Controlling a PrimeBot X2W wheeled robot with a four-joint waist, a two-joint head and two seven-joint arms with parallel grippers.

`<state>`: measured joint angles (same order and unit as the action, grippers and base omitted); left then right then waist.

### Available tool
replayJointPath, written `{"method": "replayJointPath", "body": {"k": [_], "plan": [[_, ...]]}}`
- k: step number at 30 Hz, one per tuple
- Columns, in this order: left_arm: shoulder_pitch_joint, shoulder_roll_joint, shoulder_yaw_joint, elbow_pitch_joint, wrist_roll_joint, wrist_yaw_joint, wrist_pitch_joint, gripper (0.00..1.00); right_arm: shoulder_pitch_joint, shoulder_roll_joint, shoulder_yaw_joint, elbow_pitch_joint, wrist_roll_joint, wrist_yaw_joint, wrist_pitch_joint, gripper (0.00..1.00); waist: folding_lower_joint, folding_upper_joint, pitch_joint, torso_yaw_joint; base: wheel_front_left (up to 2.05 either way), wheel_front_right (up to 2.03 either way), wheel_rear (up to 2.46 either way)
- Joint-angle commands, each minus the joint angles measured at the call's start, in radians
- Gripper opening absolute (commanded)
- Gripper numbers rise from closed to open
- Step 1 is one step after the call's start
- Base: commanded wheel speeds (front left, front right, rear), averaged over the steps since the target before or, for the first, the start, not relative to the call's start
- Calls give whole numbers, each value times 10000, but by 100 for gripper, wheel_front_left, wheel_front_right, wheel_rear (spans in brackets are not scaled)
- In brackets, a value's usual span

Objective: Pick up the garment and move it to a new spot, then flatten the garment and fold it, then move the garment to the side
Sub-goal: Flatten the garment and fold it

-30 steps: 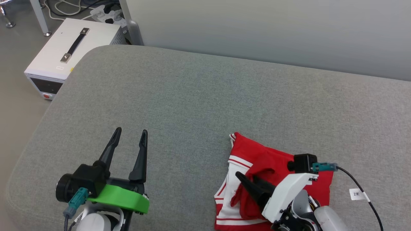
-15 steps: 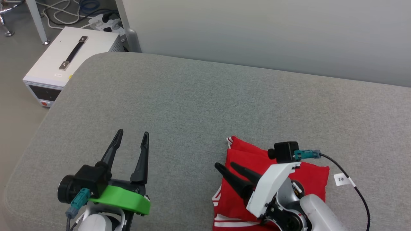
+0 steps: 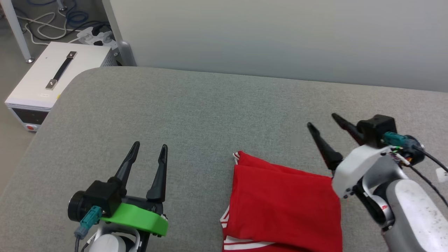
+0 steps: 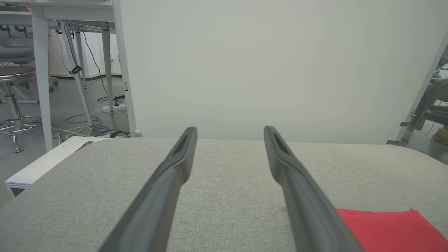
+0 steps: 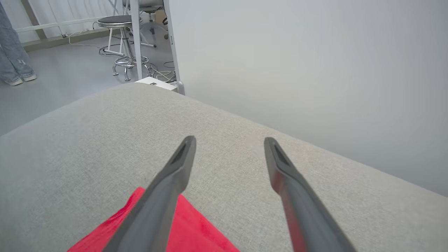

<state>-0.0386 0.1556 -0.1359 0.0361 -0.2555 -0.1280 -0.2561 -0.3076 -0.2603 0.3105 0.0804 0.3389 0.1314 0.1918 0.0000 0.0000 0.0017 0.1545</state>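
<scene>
Garment (image 3: 283, 203) folded on cushion (image 3: 196, 115); right tool (image 3: 322, 120) spread, seemingly hovering beside.

You face a grey fabric worktop (image 3: 210, 112) backed by a pale plain wall (image 3: 280, 35). To your left a white box (image 3: 84, 63) with a black handle sits on the grey floor (image 3: 10, 147), cables (image 3: 49, 35) trailing behind it.

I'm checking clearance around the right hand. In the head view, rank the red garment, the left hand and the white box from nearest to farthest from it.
1. red garment: on the cushion, just left of the right hand.
2. left hand: across the cushion, on the robot's left.
3. white box: beyond the cushion's far left corner.
</scene>
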Motion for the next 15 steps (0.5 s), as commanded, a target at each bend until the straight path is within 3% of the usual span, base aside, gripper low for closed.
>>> {"method": "replayJointPath", "body": {"k": [1,6,15], "plan": [[208,-40,-13,-51,-85,-27,-57,100,119,-214,-206,-150,-295,-7,-313,100,0,0,-30,-156,0,0,0],[252,-94,-80,-89,-197,-27,-57,100,1007,-543,-1364,-573,-956,-7,-1367,100,0,0,-30,-323,0,0,0],[320,-81,-151,-73,-390,-27,-57,100,3210,274,-3469,-1430,-1244,-7,-3168,100,0,0,121,-473,0,0,0]]}}
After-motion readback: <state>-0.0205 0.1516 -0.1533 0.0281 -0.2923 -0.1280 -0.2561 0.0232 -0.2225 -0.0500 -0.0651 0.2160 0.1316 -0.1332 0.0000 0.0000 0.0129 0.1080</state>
